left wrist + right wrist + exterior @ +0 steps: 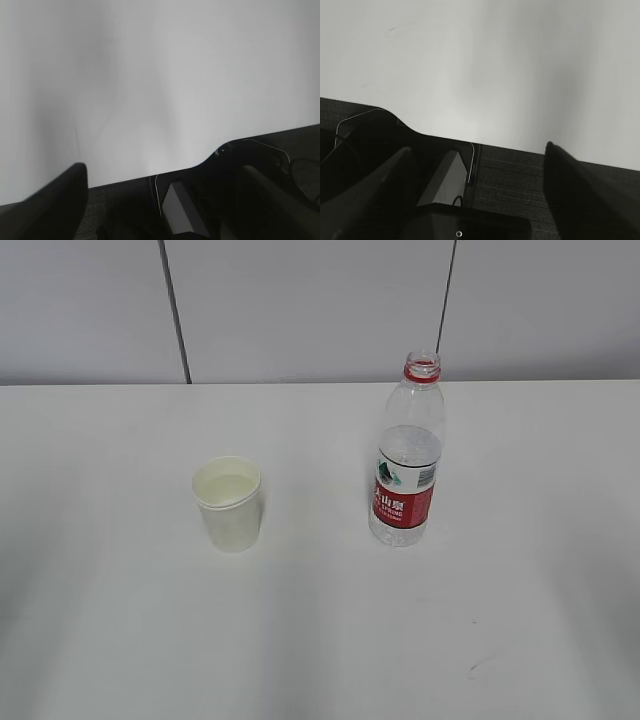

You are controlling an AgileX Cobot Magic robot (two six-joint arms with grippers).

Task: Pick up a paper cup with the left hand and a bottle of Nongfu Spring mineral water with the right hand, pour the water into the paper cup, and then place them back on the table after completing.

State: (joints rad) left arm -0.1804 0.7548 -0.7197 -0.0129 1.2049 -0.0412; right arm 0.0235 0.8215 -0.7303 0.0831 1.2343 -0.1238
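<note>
Left hand [165, 181]: sits well above table height by the near edge of the table [160, 75], out past the edge, and points mostly down. Two dark fingers [55, 200] seen, one at each bottom corner of the left wrist view. Spread wide apart, with nothing held between them.

Right hand [477, 161]: sits the same way, well above table height and out past the table edge, and faces the white top. Two dark fingers [570, 186] here too, one on each side of the right wrist view. Also spread wide, with nothing in the grip.

Shown only in the wrist views, both of them.

On the table in the exterior view: one paper cup [230, 515] and one bottle [407, 465]. Two things in all, both upright and standing free.

Cup: white, a bit left of the middle. Looks a little wet or filled inside, but too pale to say for sure.

Bottle: clear plastic, right of the cup and well apart from it. Has a red and white label round the lower half and a red ring at the neck. Open at the top, with no cap on. Holds water [408, 443] up to just above the label.

Behind the table: a plain grey wall [300, 310] with two thin dark lines running down it.
</note>
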